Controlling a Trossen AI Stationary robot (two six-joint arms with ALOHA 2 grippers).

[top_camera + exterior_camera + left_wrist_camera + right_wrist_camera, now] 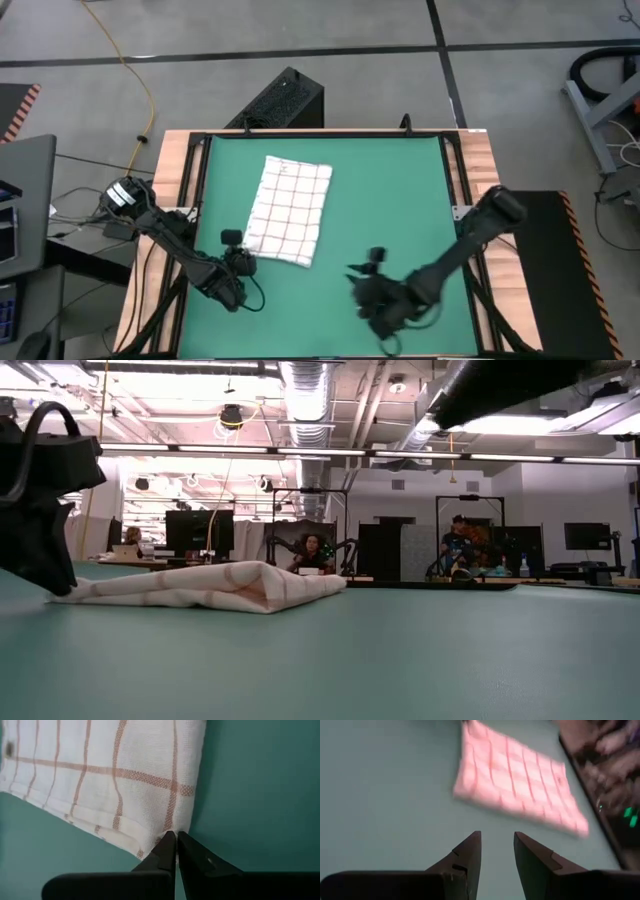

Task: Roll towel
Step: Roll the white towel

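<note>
The towel (290, 210), white with a thin red check grid, lies folded flat on the green mat (400, 180), left of the middle. My left gripper (243, 258) is at the towel's near left corner, shut on it; the low view shows it as a dark mass (40, 510) at the towel's (200, 585) left end. My right gripper (358, 272) hovers open over the bare mat to the right of the towel's near end. Its fingers (470, 850) point toward the towel (520, 785) with nothing between them. My left gripper pinches the towel's near left corner (169, 826) between its two fingertips, right at the cloth's edge. The fingers slant down from the table's near left. A small crease runs up from the tips; the rest of the towel lies flat on the mat.
A black frame borders the mat, with wooden table strips (175, 170) outside it. A black box (285, 100) stands just past the far edge. Bare mat lies right of and nearer than the towel. People sit at desks in the room beyond (315, 550).
</note>
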